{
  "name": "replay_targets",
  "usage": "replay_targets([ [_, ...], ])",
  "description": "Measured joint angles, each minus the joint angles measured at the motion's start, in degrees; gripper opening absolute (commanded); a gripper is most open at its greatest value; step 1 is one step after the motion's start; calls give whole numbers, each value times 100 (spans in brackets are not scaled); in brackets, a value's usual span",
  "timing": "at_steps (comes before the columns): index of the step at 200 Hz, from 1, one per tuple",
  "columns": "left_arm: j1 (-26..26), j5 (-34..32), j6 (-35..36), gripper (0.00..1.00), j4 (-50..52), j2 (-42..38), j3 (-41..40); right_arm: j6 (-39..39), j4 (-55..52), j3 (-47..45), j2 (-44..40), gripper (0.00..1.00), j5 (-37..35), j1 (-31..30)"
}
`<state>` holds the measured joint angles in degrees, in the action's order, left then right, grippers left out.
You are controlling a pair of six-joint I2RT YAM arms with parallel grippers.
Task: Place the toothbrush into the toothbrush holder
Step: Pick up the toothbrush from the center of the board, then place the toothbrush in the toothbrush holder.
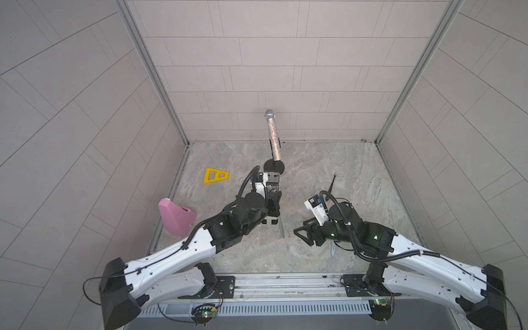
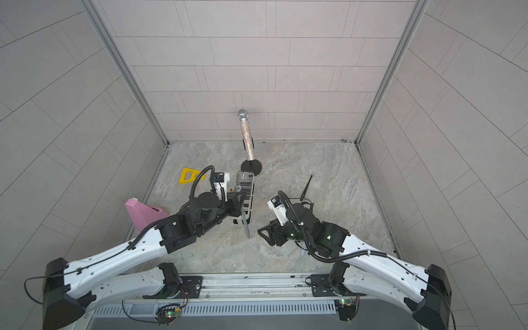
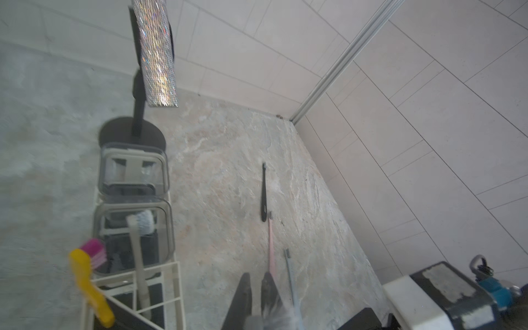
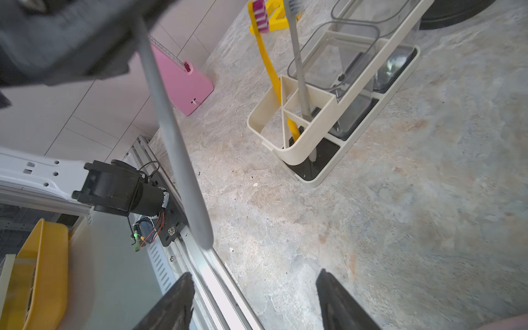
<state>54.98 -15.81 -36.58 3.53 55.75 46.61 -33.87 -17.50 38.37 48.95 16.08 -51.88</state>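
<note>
Left pincer (image 3: 256,275) is gripping the grey toothbrush (image 4: 174,137) just short of the toothbrush holder (image 4: 303,140), mid-frame in both top views.
Nearest, at the bottom of the right wrist view, the right pincer (image 4: 254,274) is gaping wide, carrying nothing. The left one is clamping tight high up the brush, its smooth rounded handle dangling tail-down over the marbled bench (image 4: 400,228). Best play, I'd say: squaring the tail over a free divided slot, keeping it plumb, lowering before letting go, dodging the glossy yellow brush (image 4: 267,63) standing there. Beyond, the matte cream frame is cradling two clear square cups (image 4: 337,51); farthest back, a glittery microphone (image 1: 273,134) is sparkling on its black disc.
</note>
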Motion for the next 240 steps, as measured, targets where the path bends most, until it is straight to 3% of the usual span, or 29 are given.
replay_targets([
  [19,15,-612,584,0,-118,-339,-50,0,-33,-4,-61,71,-28,83],
  [47,17,-1327,1432,0,-1213,-647,-662,-2,-37,-33,-22,71,-48,138],
  [88,17,-1851,2323,0,-2673,-72,-1102,2,-37,-39,103,72,-48,155],
  [136,17,-2039,2780,0,-3904,385,-1368,44,-37,-42,232,72,-50,195],
  [240,17,-2356,3217,0,-5042,938,-1862,46,55,-188,306,72,-48,219],
])
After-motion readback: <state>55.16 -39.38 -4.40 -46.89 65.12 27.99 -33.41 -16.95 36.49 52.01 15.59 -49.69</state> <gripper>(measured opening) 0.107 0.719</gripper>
